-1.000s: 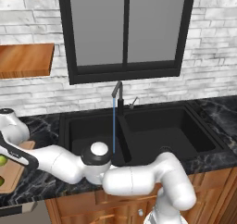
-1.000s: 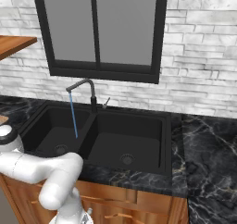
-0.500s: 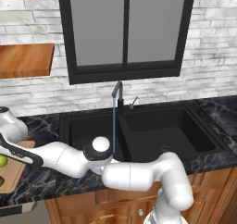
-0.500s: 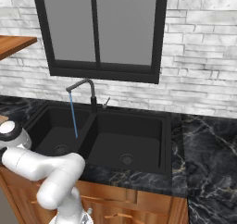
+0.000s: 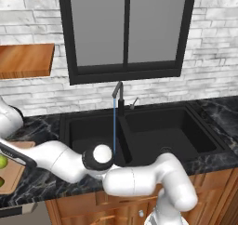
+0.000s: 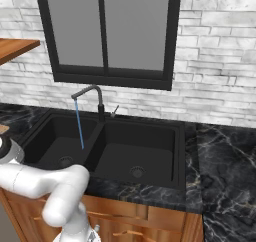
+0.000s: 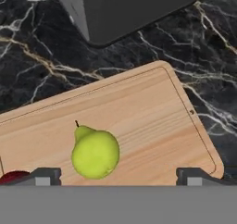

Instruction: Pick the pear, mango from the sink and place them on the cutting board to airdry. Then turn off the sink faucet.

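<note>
arm elbow (image 5: 102,154) shifted slightly away from sink (image 5: 139,131)

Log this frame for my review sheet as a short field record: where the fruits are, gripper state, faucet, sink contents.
pear: lying on the cutting board, stem pointing away from the fingertips
mango: a red sliver at the hand view's lower left edge, on the board
gripper: open, above the board, holding nothing
sink faucet: running, a thin blue stream falls into the left basin
sink: both basins show only their drains, no fruit
remaining step: turning off the faucet
</note>
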